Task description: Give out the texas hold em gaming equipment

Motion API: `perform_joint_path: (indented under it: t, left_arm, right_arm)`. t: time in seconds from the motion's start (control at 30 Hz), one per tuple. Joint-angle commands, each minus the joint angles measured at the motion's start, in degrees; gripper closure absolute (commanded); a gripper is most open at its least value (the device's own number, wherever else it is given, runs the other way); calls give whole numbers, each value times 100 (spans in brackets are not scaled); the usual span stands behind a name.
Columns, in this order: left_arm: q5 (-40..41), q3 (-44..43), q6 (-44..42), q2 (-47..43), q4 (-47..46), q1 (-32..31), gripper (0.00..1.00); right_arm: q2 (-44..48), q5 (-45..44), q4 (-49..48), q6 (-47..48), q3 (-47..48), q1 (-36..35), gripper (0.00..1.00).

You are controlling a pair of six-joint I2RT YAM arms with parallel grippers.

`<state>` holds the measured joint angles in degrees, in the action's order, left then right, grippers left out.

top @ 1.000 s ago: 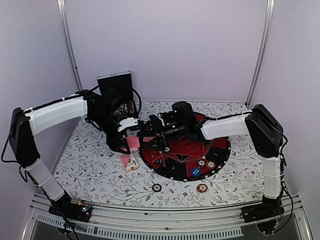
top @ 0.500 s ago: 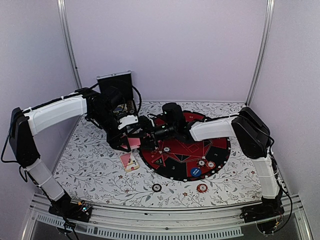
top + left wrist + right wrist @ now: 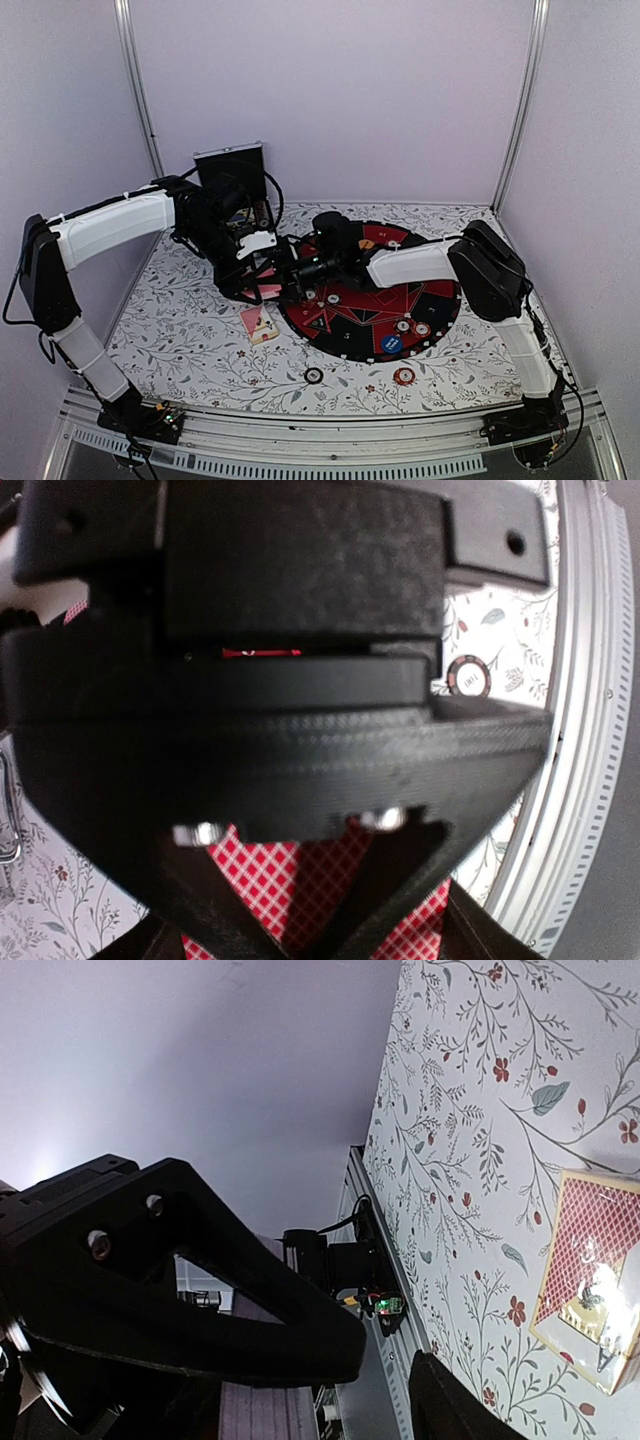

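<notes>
My left gripper [image 3: 250, 284] is shut on a deck of pink-red checked cards [image 3: 268, 290] and holds it just left of the round mat. In the left wrist view the cards [image 3: 250, 880] show between its fingers [image 3: 315, 942], under the right gripper's black body, which fills that view. My right gripper [image 3: 292, 274] is open and empty right next to the deck; its jaws [image 3: 392, 1368] stand apart. A red-backed card pack [image 3: 258, 324] lies on the cloth and shows in the right wrist view [image 3: 590, 1270]. Chips lie near the front edge [image 3: 404, 376].
The black-and-red mat [image 3: 430, 290] holds a few chips [image 3: 412, 327] and a blue disc [image 3: 391, 343]. A dark chip [image 3: 313, 375] lies by the front rail and shows in the left wrist view [image 3: 467, 676]. The black case [image 3: 230, 168] stands at the back left.
My right gripper has moved a little left from over the mat's left edge, up against the deck in my left gripper. The left arm has hardly moved.
</notes>
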<state>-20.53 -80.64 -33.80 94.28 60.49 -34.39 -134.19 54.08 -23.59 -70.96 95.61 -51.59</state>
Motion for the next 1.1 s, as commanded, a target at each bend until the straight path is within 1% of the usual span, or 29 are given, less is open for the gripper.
perform_joint_path:
  t: [0.0, 0.2, 0.47, 0.9, 0.97, 1.07]
  left_arm:
    - [-135, -134, 23, 20, 13, -28, 64]
    - [-135, -143, 17, 11, 22, -26, 64]
    - [-112, -145, 8, 11, 29, -24, 65]
    - [-24, 12, -11, 3, -24, -24, 65]
    - [-29, 13, -5, 4, -29, -24, 65]
    - [-22, 21, -11, 3, -33, -24, 65]
  right_arm:
    - [-22, 51, -75, 32, -188, 73, 44]
    - [346, -5, -77, 159, -686, 285, 46]
    - [601, 42, -49, 243, -896, 358, 57]
    - [1130, 123, 109, 375, -1222, 509, 64]
    - [1203, 137, 118, 374, -1244, 506, 67]
    - [1282, 170, 144, 374, -1260, 510, 70]
